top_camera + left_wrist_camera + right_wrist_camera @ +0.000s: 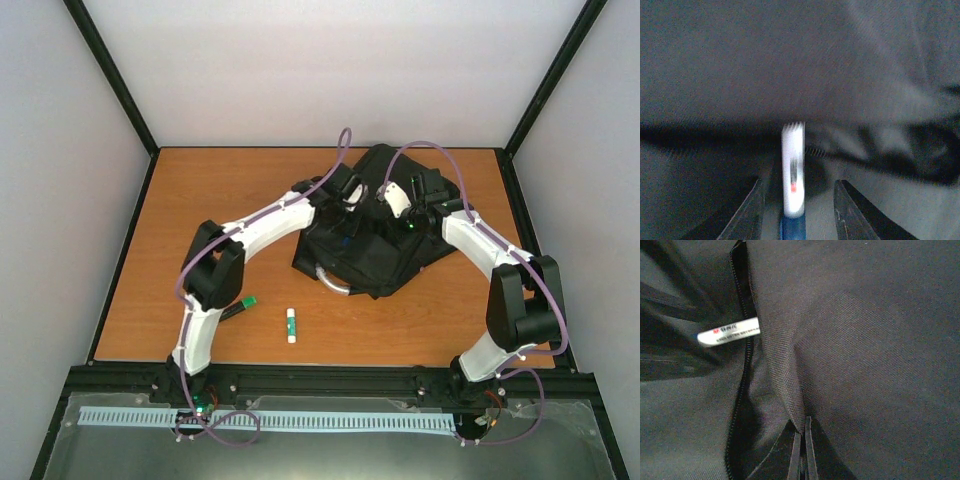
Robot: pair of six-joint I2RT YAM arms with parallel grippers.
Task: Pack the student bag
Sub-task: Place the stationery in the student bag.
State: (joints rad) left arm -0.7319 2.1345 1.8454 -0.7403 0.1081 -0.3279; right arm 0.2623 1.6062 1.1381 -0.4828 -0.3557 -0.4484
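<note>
Overhead, showing the student bag (378, 262) lying at upper centre of the counter (200, 210), a white stick (291, 325) resting below it in the frame. Only at the left wrist, catching the left end effector (799, 182) standing partly open, a white pen (793, 170) between its fingers, a gap on the pen's right. Only at the right wrist, finding the right end effector (802, 421) closed, seemingly pinching a fold of the bag's fabric.

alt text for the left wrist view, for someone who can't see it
A white cylindrical pen with a blue end stands between the parted fingers of the left tool, with a gap on its right side. Its ribbed tip points at a dark slit in the black fabric backpack that fills the rest of the blurred view.
</note>
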